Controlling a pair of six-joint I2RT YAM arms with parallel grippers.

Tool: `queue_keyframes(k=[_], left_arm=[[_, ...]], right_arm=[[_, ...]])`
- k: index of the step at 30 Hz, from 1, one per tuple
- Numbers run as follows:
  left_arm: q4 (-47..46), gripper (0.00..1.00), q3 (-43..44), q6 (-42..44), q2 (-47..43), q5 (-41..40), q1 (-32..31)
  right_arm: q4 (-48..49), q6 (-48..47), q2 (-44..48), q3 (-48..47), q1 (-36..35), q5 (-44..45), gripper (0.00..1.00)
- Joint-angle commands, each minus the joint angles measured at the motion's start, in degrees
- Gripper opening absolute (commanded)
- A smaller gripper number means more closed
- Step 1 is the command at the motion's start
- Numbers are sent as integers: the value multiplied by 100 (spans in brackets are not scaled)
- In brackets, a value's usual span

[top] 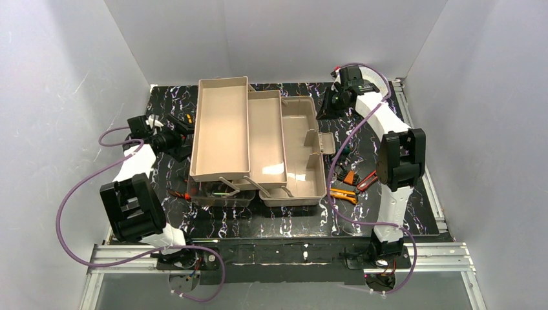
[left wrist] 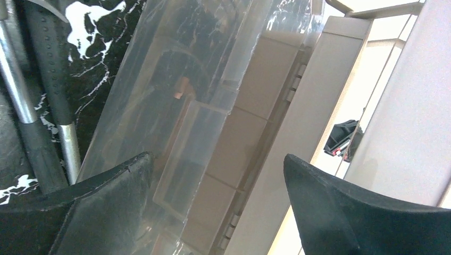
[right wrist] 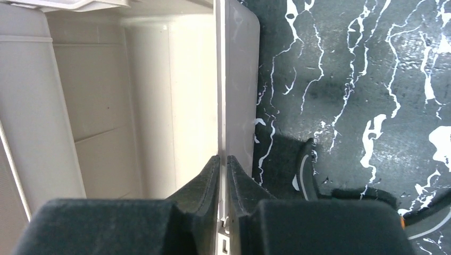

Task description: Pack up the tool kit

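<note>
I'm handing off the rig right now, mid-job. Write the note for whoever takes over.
Right gripper: shut on the toolbox side wall.
Left gripper: open, at the translucent lid.
Toolbox open, trays swung out, looking empty.
Orange pliers lie on the table to its right; black-gripped tools to its left.
Done: box opened. Left: load tools, fold trays, close lid.
</note>
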State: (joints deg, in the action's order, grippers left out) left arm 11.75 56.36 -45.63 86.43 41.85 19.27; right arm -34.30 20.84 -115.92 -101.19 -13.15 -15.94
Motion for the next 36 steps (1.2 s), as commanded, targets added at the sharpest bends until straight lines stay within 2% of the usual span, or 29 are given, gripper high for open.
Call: queue_keyframes(k=[1,6,10,14,17,19,22,26,29,36], left_arm=[[-5,89,88,50,-192,381,-263],[43,88,255,186,-282,464,-726],[91,88,346,169,-136,484,-1169],[128,88,385,215,24,469,-1216],[653,91,756,576,220,329,-1132],[1001,94,944,799,260,45,-1001],[1611,98,1235,1184,124,-722,-785],[2164,98,1421,1545,-358,-1911,-622],[2592,98,1456,1519,-657,-3127,-597],[3032,98,1382,1503,-392,-3686,-536]], right_arm=[[-382,-127,-150,-275,338,357,15],[-308,-117,-45,-172,569,282,15],[-400,-156,-1,-241,609,569,15],[-428,-194,78,-229,620,837,15],[-414,-178,140,-186,620,709,18],[-349,-142,203,-111,621,548,23],[-202,-100,350,18,620,391,36],[212,-8,649,270,620,161,48],[549,102,831,339,621,100,51],[934,260,1146,379,620,56,51]])
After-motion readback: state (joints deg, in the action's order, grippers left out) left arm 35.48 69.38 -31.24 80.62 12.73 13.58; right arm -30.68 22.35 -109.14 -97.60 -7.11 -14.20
